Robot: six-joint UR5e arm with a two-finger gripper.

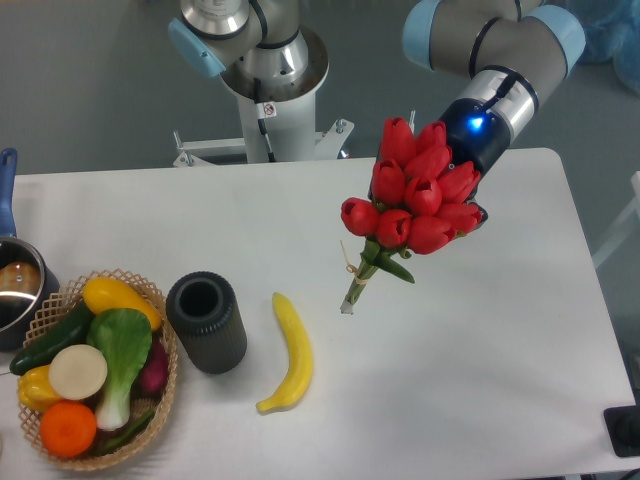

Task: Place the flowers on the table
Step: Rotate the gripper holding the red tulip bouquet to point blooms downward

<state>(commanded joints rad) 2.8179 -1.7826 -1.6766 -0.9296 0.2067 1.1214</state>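
You are looking at the hand [470, 215] sitting almost wholly hidden behind the red tulip bunch [415, 200], so you cannot tell from this view whether its fingers are spread or pressed onto the stems. Only a dark bit of it is peeking out at the right edge of the buds, below the wrist with its blue light glowing. The tulips are hanging in front of the hand, buds uppermost and massed against it, while the tied green stems are slanting down and away to the hand's lower left. The cut stem end is pointing at the white desk [480, 360]; whether it is touching the surface is not clear.

Farther out on that same lower-left side, well apart from the hand, a yellow banana [289, 354] is lying on the desk. Beyond it a dark cylindrical cup [206, 322] is standing upright, and next to that a wicker basket [160, 400] is holding vegetables and fruit. At the far edge, a pot [14, 290] with a blue handle is partly showing.
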